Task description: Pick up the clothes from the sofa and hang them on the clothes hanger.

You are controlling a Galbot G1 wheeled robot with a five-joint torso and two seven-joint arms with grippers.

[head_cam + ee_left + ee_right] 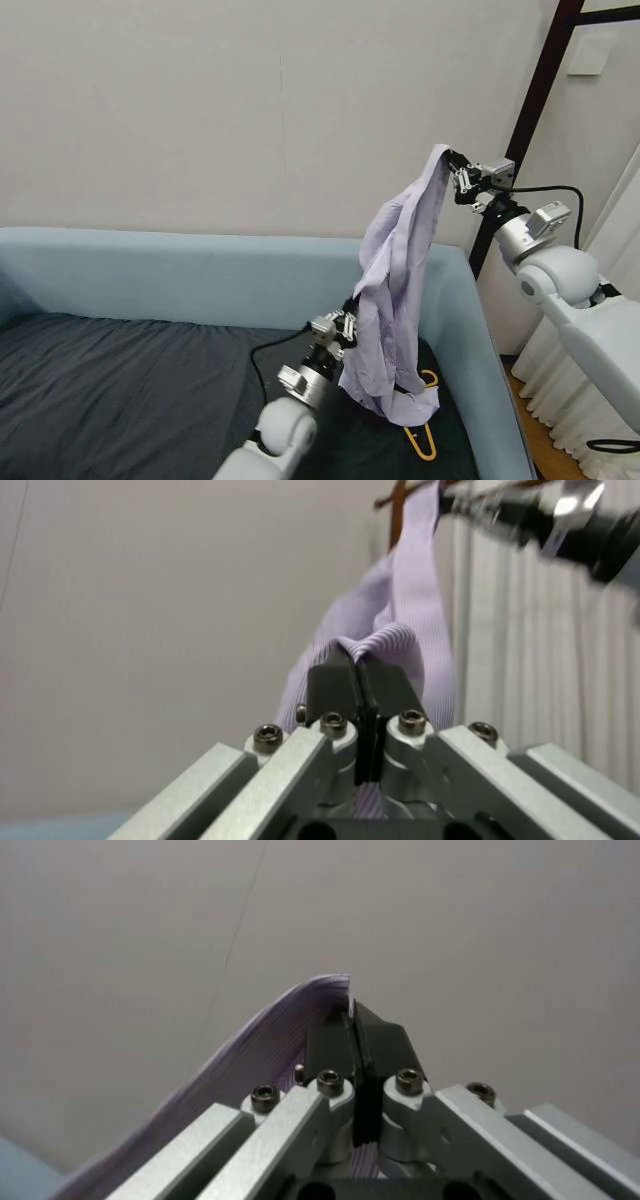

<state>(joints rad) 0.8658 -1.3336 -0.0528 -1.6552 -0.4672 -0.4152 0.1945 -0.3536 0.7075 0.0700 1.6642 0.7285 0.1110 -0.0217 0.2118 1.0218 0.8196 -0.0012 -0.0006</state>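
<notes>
Holding shirt (398,285) aloft | right end effector (455,164) upper right, left end effector (350,314) lower centre, both pinching it | risk: thin pinch may slip

No text, label, brand, number or sign can be read in any of the views.
</notes>
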